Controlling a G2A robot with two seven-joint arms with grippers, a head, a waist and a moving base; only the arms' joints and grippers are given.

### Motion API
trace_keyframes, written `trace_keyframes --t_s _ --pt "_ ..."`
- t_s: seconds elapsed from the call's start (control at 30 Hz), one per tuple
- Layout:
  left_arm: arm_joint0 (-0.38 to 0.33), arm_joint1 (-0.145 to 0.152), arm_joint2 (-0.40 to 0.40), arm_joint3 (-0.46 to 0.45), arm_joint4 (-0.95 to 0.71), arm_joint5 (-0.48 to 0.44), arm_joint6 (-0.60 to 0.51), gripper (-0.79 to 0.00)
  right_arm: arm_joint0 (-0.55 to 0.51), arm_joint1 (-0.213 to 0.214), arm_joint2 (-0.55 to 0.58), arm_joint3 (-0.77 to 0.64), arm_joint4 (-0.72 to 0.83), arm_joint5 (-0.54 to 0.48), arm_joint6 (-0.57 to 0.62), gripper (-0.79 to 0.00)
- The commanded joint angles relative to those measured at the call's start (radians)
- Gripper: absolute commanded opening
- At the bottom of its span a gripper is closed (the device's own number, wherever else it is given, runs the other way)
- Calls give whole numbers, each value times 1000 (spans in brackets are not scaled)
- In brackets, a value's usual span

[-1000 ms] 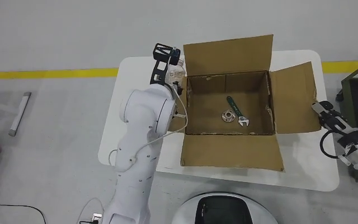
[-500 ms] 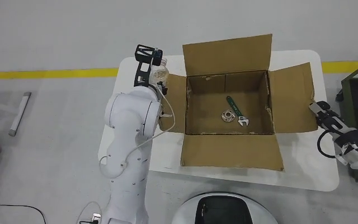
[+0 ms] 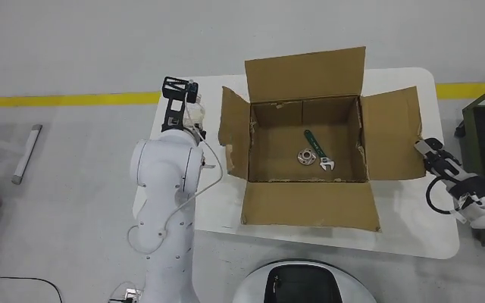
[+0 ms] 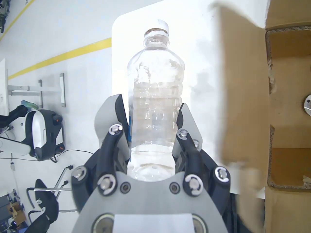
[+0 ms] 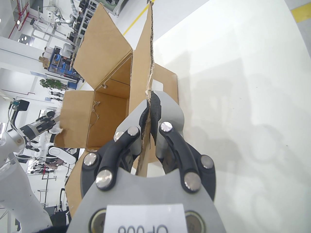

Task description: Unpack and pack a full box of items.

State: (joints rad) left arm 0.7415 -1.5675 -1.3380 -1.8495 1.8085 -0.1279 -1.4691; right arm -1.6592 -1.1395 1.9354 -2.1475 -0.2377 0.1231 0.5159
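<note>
An open cardboard box (image 3: 303,204) sits on the white table (image 3: 409,227). Inside lie a green-handled wrench (image 3: 317,148) and a round metal part (image 3: 305,157). My left gripper (image 4: 151,105) is shut on a clear plastic bottle (image 4: 155,73) with a white cap, held above the table's far left corner, left of the box. From above, the bottle (image 3: 195,114) is beside the raised left flap (image 3: 233,140). My right gripper (image 5: 150,112) is shut on the edge of the box's right flap (image 5: 142,73), seen from above at the right gripper (image 3: 426,148).
A yellow floor line (image 3: 76,98) runs behind the table. A grey bar (image 3: 23,155) lies on the floor at the left. A dark green object (image 3: 474,121) stands past the table's right edge. The box's four flaps spread outward.
My left arm has carried the bottle leftward, away from the box to the table's far left corner. The left flap now stands free. The right gripper keeps its hold on the flap.
</note>
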Motion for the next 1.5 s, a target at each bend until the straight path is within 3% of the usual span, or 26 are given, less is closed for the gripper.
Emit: trace_keyframes --t_s 0.0,0.67,0.93,0.97,1.0,1.03,1.3,1.47 --pt "11 1 -7 1 7 1 6 -785 -2 0 2 1 -2 0 0 -785" --pt "211 8 -53 101 17 101 100 -785 -6 4 25 -3 -3 9 1 -785" --pt "251 6 -52 160 1 146 141 -785 -7 5 27 -4 -2 12 0 -785" --pt "251 6 -51 164 2 150 142 -705 -7 5 28 -3 -1 12 1 -785" --pt "251 6 -49 167 3 152 141 -302 -8 5 28 -4 -1 13 2 -785" --pt "249 5 -48 170 0 153 139 0 -9 6 29 -4 -1 13 3 -785" --pt "236 3 -38 170 -24 146 101 0 -12 6 26 -6 4 11 2 -785" --pt "222 1 -30 122 -25 147 74 0 -8 7 17 -8 2 11 2 -785"
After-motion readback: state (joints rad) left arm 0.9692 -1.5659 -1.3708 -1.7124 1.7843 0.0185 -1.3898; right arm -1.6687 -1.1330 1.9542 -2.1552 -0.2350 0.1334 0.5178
